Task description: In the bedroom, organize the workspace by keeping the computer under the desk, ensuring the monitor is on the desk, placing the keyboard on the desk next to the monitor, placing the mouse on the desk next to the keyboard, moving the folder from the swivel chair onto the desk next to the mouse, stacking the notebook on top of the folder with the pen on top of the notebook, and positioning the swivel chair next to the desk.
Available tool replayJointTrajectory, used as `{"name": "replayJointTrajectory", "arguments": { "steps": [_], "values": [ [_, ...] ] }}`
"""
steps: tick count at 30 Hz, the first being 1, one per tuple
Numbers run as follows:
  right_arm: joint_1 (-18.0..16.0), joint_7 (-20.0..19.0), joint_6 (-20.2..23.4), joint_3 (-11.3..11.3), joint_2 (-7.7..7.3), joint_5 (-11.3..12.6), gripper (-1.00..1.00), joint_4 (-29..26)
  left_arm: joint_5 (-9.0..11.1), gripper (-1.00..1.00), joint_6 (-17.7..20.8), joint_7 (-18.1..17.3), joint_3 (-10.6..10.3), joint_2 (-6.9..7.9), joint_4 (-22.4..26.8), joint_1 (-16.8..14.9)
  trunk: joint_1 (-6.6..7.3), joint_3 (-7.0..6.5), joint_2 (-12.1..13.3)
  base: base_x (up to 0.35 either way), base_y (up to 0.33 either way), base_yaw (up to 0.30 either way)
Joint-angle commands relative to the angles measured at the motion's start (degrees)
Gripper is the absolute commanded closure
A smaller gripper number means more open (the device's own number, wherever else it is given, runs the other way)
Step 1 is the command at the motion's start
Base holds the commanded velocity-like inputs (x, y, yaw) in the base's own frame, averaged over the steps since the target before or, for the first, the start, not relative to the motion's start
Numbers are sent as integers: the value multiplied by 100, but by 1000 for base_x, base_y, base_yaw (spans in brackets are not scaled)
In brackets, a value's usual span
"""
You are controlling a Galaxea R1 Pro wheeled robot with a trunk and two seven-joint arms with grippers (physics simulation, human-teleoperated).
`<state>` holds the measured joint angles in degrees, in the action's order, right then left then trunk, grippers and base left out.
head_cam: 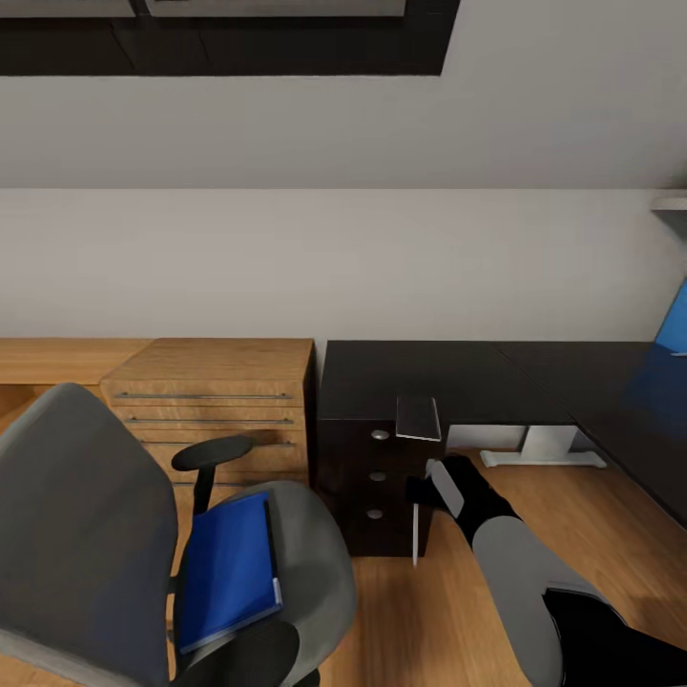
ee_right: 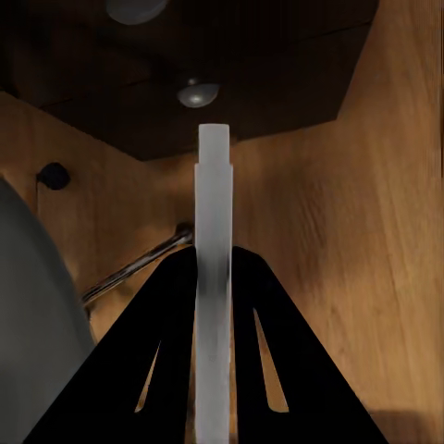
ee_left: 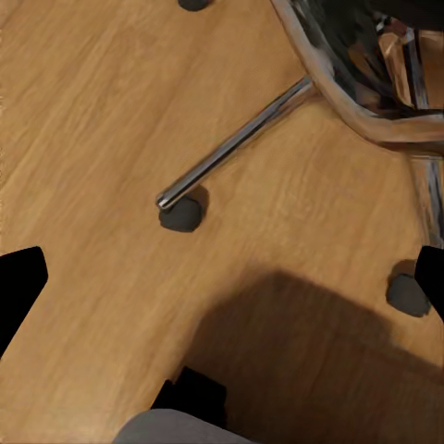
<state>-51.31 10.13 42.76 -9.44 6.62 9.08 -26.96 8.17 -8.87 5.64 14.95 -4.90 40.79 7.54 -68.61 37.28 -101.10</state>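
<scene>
The grey swivel chair [head_cam: 86, 534] stands at the lower left, and the bright blue folder [head_cam: 227, 568] lies flat on its seat. To its right is the black-topped desk [head_cam: 448, 377] with drawers and silver knobs [head_cam: 380, 435]. My right gripper [head_cam: 441, 487] is in front of those drawers, shut on a thin flat pale-edged, dark-faced thing [head_cam: 418, 418] that I take for the notebook. The right wrist view shows it edge-on [ee_right: 213, 185] between the black fingers [ee_right: 166, 314]. My left gripper [ee_left: 222, 287] hangs open over the floor beside the chair's chrome base [ee_left: 240, 139].
A low light-wood cabinet [head_cam: 215, 391] with drawers stands between the chair and the desk. The desk's white leg [head_cam: 544, 448] rests on the wood floor. A blue panel [head_cam: 674, 329] shows at the far right above the desk. Castors [ee_left: 180, 215] sit near the left gripper.
</scene>
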Motion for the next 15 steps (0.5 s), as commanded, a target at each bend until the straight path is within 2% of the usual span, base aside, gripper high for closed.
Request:
{"name": "replayJointTrajectory", "arguments": {
  "steps": [1,7,15],
  "values": [
    [-2,63,-116,-22,5,64,100,67,50,-100,-120,0,0,-2,-63,1,0,5,-3,0,-16,0],
    [-2,80,-692,-15,5,55,100,323,52,-100,-333,-1,4,35,-476,1,0,5,-3,0,-6,0],
    [-2,86,-1894,-8,10,-53,100,795,69,-100,-356,-2,-7,69,-649,1,176,-139,318,0,0,0]
  ]
}}
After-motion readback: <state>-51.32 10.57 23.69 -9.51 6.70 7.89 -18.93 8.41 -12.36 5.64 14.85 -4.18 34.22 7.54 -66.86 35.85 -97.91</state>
